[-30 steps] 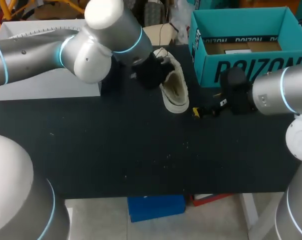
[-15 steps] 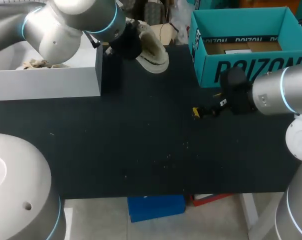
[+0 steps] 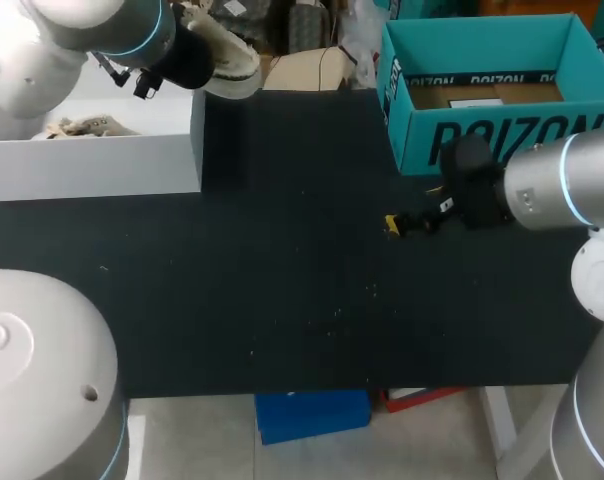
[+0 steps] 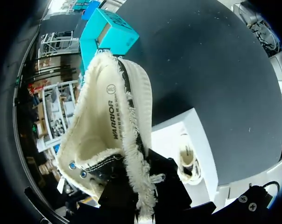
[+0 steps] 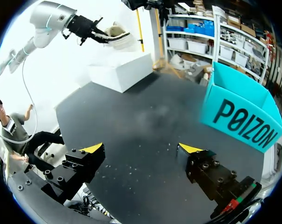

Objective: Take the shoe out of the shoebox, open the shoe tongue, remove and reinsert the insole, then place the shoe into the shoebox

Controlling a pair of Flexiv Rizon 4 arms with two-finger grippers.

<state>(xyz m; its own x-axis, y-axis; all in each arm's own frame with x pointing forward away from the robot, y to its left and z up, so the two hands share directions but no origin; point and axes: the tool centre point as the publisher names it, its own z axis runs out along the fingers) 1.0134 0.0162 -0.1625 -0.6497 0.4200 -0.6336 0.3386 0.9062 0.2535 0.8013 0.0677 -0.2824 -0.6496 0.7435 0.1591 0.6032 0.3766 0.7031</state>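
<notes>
My left gripper (image 4: pixel 143 186) is shut on the frayed side wall of a cream shoe (image 4: pixel 108 135), near its eyelets. In the head view the shoe (image 3: pixel 224 55) hangs in the air at the far left, just past the right wall of the white shoebox (image 3: pixel 92 160). Under the gripper the white shoebox (image 4: pixel 176 135) shows a second cream shoe (image 4: pixel 187 161) inside. My right gripper (image 3: pixel 397 225) stands open and empty low over the black table, in front of the teal box (image 3: pixel 482 140); in its own view, the right gripper (image 5: pixel 141 149) has its yellow tips far apart.
The teal open box (image 5: pixel 239 112) stands at the table's far right, brown cardboard on its floor. The white shoebox (image 5: pixel 120 70) takes the far left. The black table (image 3: pixel 302 290) stretches between and in front of them.
My left arm has lifted the shoe off the middle back of the table and carried it left and away, up to the white shoebox. The right arm has not moved.
</notes>
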